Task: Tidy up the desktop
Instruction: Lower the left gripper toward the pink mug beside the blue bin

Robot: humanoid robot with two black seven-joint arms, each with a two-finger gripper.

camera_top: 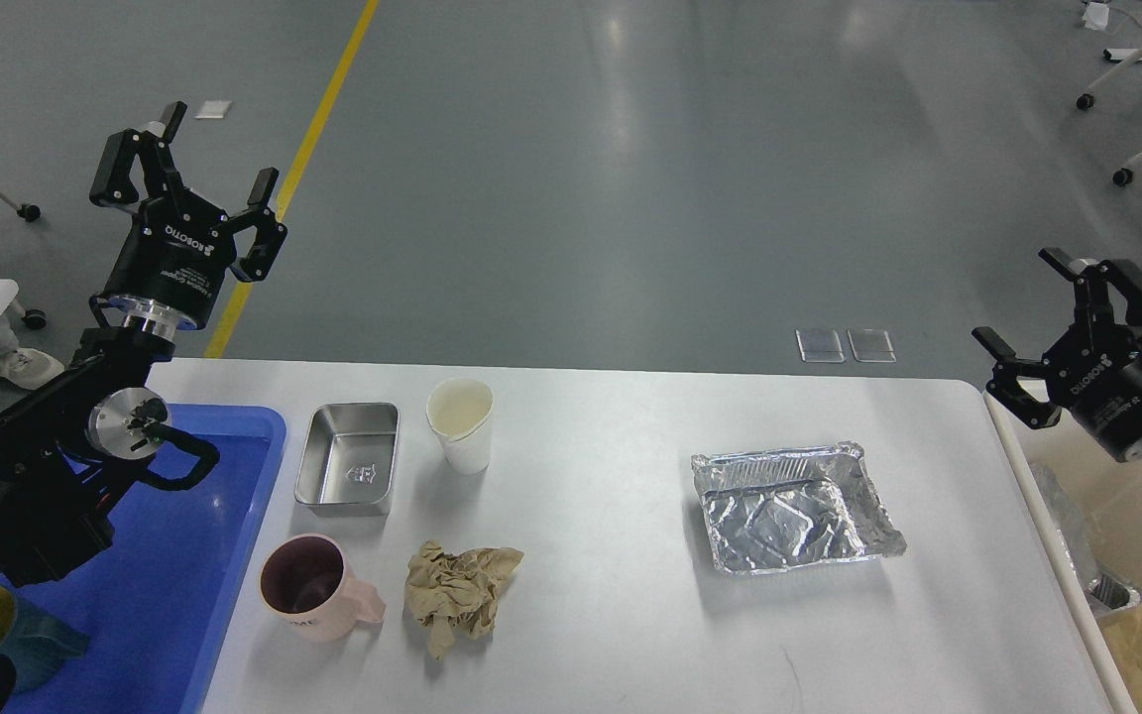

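The white desktop (611, 595) fills the lower middle of the head view. On it stand a steel box (349, 472), a white paper cup (462, 424), a pink mug (311, 587), a crumpled brown paper (459, 591) and a foil tray (791, 507). My left gripper (189, 169) is open and empty, raised high above the desktop's far left corner. My right gripper (1052, 307) is open and empty, raised beyond the desktop's right edge.
A blue plastic tray (184, 565) lies on the left part of the desktop, partly under my left arm, with a yellow and teal item (6, 635) at its near end. A beige bin (1126, 555) with a plastic liner stands to the right. Chair legs on castors (1126, 109) stand far right.
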